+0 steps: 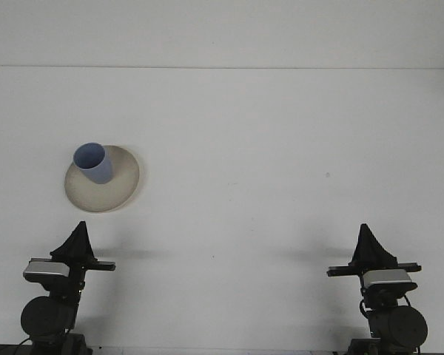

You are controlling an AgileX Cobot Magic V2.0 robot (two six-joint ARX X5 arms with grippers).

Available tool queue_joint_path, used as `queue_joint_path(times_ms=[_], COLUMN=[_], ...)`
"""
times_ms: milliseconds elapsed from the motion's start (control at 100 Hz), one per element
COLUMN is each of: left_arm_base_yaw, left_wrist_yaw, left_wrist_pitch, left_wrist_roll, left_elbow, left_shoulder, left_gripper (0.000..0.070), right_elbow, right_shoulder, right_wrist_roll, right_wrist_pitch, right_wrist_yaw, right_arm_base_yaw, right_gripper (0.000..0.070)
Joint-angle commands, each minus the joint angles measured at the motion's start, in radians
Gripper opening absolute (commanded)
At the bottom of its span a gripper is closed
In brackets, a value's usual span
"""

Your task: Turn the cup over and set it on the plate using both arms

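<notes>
A blue cup [93, 163] stands upright, mouth up, on the left part of a beige plate [115, 188] at the table's left. My left gripper [78, 238] sits near the front edge, straight below the plate and apart from it, its black fingers meeting in a point. My right gripper [369, 244] rests near the front edge at the far right, well away from cup and plate, with its fingers likewise together. Neither holds anything.
The white table [251, 148] stretches back to a pale wall [222, 29]. A tiny dark speck [327, 175] lies on the table at the right.
</notes>
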Motion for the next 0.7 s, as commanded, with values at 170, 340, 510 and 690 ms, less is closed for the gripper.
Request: queue_joint_path(times_ms=[170,340,510,690], left_arm_base_yaw=[0.0,0.0,0.0,0.0], left_wrist_yaw=[0.001,0.0,0.0,0.001], left_wrist_pitch=[0.01,0.01,0.01,0.01], left_wrist_roll=[0.005,0.005,0.005,0.005], left_elbow=[-0.02,-0.02,-0.02,-0.02], left_shoulder=[-0.002,-0.002,-0.002,-0.002], left_gripper=[0.0011,0.0011,0.0011,0.0011], right_elbow=[-0.072,-0.072,-0.072,-0.072], right_shoulder=[-0.001,-0.001,-0.001,-0.001], right_wrist_roll=[0.002,0.002,0.002,0.002], right_wrist_pitch=[0.101,0.104,0.104,0.104], right_wrist_yaw=[0.027,0.026,0.026,0.027], right_arm_base_yaw=[-0.001,-0.001,-0.001,-0.001], right_gripper=[0.0,0.0,0.0,0.0])
